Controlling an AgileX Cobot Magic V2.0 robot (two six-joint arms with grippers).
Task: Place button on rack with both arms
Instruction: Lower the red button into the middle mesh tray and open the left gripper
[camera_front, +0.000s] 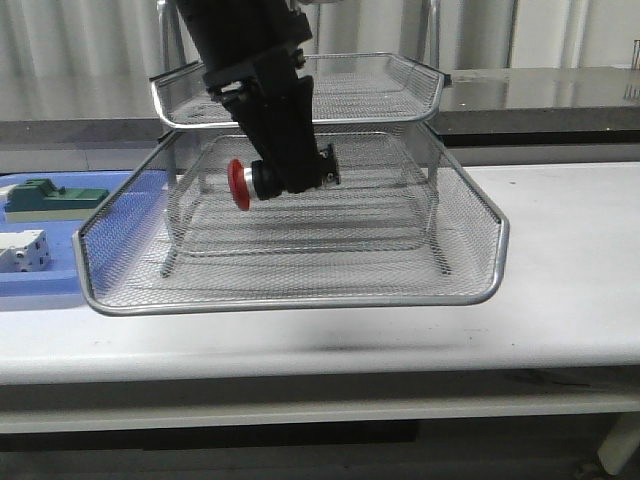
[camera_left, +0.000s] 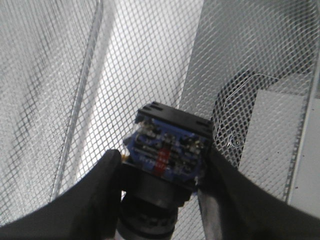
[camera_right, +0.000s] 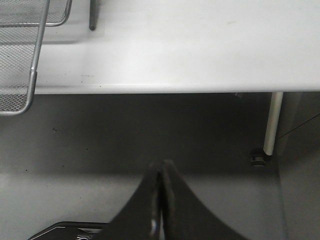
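The silver wire-mesh rack (camera_front: 460, 265) stands on the white table with a lower tray slid out toward me. My left gripper (camera_front: 295, 175) is shut on the button (camera_front: 250, 182), whose red cap points left, and holds it above the pulled-out tray's mesh. In the left wrist view the button's blue rear block (camera_left: 167, 147) sits between my dark fingers (camera_left: 95, 195), with the mesh (camera_left: 150, 60) beyond. My right gripper (camera_right: 161, 172) is shut and empty, off the table's front edge over the floor; it does not show in the front view.
A flat blue tray (camera_front: 40, 275) at the left holds a green block (camera_front: 55, 198) and a white block (camera_front: 25, 252). The rack's corner (camera_right: 30, 75) shows in the right wrist view, as does a table leg (camera_right: 272, 125). A grey counter (camera_front: 540, 95) runs behind.
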